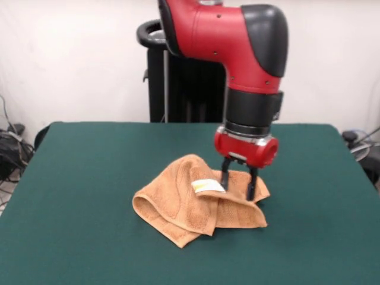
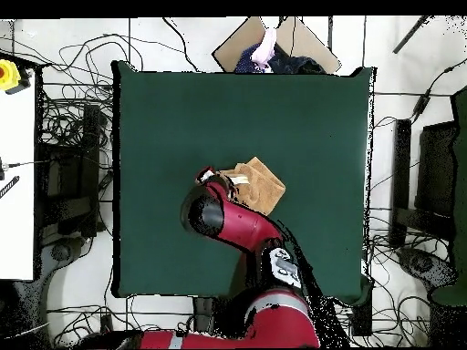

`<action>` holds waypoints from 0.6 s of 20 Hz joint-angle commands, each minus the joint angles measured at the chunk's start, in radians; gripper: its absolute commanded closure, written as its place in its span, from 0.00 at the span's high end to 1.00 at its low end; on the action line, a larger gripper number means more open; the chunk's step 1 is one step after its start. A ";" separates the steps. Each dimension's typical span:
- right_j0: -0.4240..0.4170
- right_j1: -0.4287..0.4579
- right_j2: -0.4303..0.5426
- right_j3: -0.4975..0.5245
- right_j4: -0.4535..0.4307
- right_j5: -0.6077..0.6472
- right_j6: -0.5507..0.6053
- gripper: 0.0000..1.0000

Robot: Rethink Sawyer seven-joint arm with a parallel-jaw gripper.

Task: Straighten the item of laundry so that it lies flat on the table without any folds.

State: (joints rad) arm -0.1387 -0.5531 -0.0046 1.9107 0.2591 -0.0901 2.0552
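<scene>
Towel [image 1: 196, 202] lies bunched and folded over itself near the middle of the table [image 1: 89, 178], tag [image 1: 208, 186] up. You have the gripper [image 1: 238, 186] above its right part, fingers [image 1: 252, 183] fully open and not holding it. You are passing over the towel; next, move on without taking it. Overhead, the arm [image 2: 239, 221] hides the gripper, but the towel's [image 2: 261, 183] central placement shows

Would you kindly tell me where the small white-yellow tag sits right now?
In the front view, the white-yellow tag lies atop the crumpled orange-tan terry towel, just left of the black gripper, near the middle of the dark green table.
</scene>
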 commanded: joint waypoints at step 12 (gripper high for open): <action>0.204 -0.032 -0.172 -0.027 0.160 0.100 0.139 1.00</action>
State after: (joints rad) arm 0.0182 -0.5587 -0.0626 1.9075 0.3316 -0.1745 2.0591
